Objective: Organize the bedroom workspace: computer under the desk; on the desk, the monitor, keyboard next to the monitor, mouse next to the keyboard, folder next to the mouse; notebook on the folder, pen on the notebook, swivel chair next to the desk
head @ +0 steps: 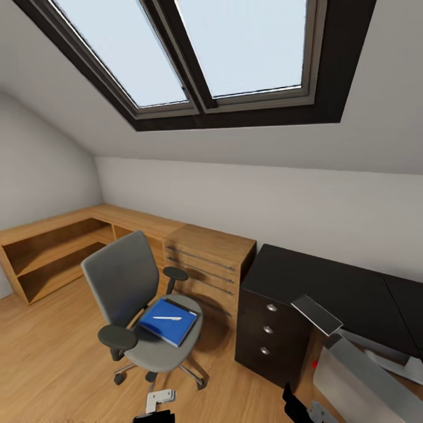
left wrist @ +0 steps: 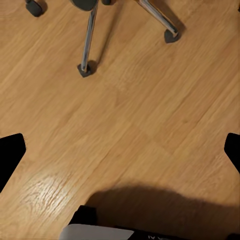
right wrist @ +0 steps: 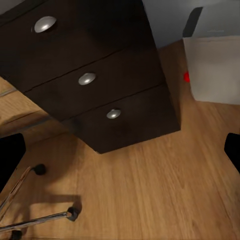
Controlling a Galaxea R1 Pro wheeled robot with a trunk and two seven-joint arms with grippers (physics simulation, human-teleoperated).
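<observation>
The swivel chair (head: 126, 282), grey with black armrests, stands on the wooden floor left of the desk (head: 329, 282). On its seat lies the blue folder (head: 168, 322) with the thin white pen (head: 167, 318) on top. The desk's glossy black top has three knobbed drawers (head: 269, 329) below it. The pale computer (head: 358, 388) with a red light stands beside the drawers and also appears as the computer (right wrist: 212, 70) in the right wrist view. My left gripper (left wrist: 120, 152) hangs open over bare floor near the chair's chrome legs (left wrist: 89, 40). My right gripper (right wrist: 120, 152) is open before the drawers (right wrist: 87, 78).
A flat grey slab (head: 317, 314) leans tilted at the desk's near corner; I cannot tell what it is. A light wooden drawer unit (head: 205, 264) and low wooden shelving (head: 53, 252) run along the far wall under a sloped skylight. Open floor lies left of the chair.
</observation>
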